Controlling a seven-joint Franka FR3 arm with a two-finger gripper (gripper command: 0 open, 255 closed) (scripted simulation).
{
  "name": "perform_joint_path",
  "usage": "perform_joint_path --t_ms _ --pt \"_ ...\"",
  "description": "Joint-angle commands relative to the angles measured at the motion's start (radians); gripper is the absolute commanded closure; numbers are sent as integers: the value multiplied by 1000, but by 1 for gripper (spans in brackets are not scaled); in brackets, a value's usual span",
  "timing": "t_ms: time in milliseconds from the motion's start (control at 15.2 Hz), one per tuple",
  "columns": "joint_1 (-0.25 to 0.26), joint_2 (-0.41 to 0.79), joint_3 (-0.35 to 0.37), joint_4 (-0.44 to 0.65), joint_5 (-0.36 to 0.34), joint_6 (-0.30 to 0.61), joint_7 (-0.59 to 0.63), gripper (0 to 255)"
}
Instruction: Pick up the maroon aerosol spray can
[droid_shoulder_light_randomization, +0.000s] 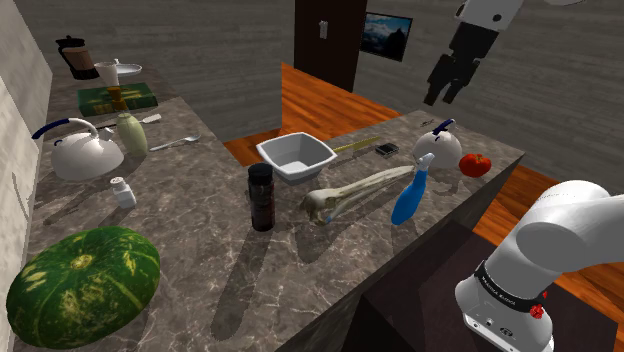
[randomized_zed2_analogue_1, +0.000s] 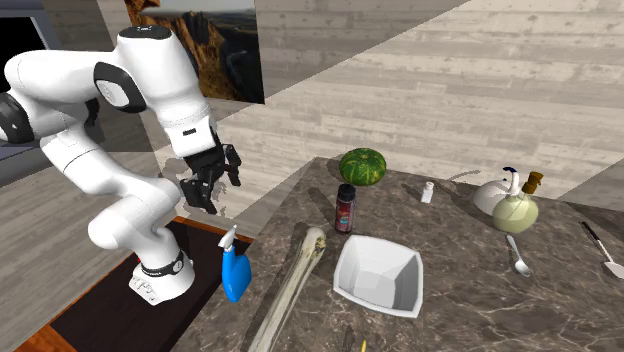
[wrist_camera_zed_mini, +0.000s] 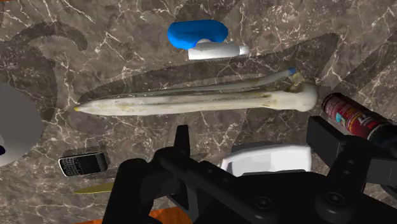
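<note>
High over the marble counter (droid_shoulder_light_randomization: 190, 225), my gripper (droid_shoulder_light_randomization: 455, 78) hangs with its fingers spread apart and nothing between them. I judge this to be the approach step, with the descent on the target not yet begun. Beneath me lie a long pale bone (wrist_camera_zed_mini: 191, 102) and a white bowl (wrist_camera_zed_mini: 270, 159). The maroon spray can (droid_shoulder_light_randomization: 261, 197) stands upright just beside the bone's knobby end, out past one of my fingers and well below me. Next I need to shift sideways over it, set my fingers either side of its body, and lower.
</note>
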Motion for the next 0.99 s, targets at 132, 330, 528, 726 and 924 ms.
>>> perform_joint_path --t_ms 132,330,528,726,924 --pt "10 29 48 -2 22 28 53 0" --pt "23 82 120 4 51 71 133 0" --pt "34 148 189 23 73 113 212 0" --pt "41 225 257 55 88 154 292 0" --pt "44 313 324 98 91 192 373 0"
